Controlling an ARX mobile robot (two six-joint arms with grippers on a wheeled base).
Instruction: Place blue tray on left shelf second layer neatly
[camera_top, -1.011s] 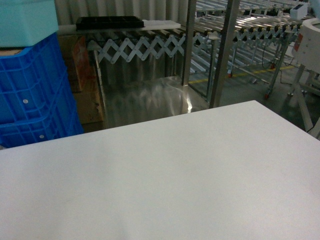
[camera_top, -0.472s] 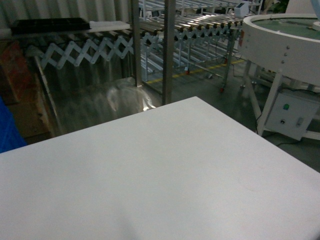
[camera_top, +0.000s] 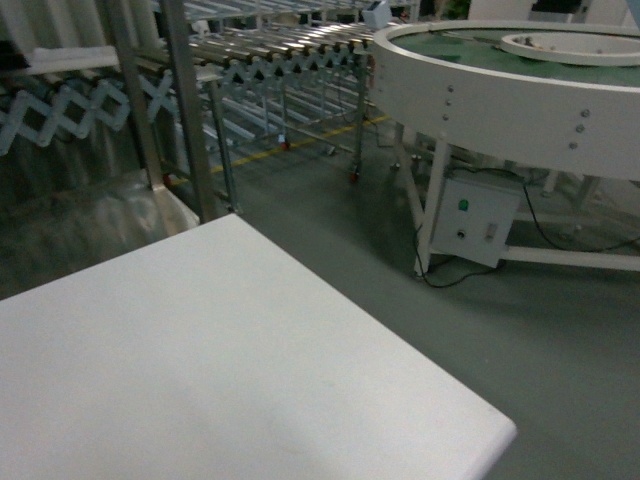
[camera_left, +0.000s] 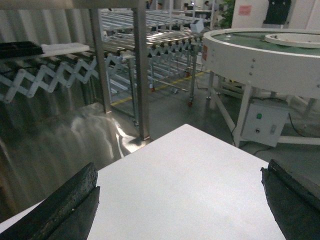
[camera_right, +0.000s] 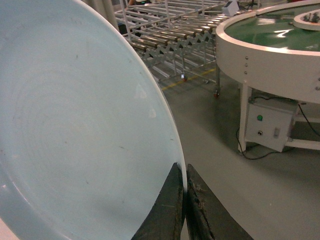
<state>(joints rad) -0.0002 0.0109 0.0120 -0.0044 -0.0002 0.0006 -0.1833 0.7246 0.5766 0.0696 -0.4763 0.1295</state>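
Two grippers, right gripper (camera_right: 184, 200) pinching blue tray (camera_right: 80, 135) rim, tray cropped, left gripper (camera_left: 180, 200) wide open, empty.

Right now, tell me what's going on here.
The right end effector is pinched shut on the rim of the blue tray, holding it up on edge. The left end effector is open and empty over the white table. The head camera faces a round white conveyor table and roller racks; no shelf shows in it, so the tray is not yet placed.
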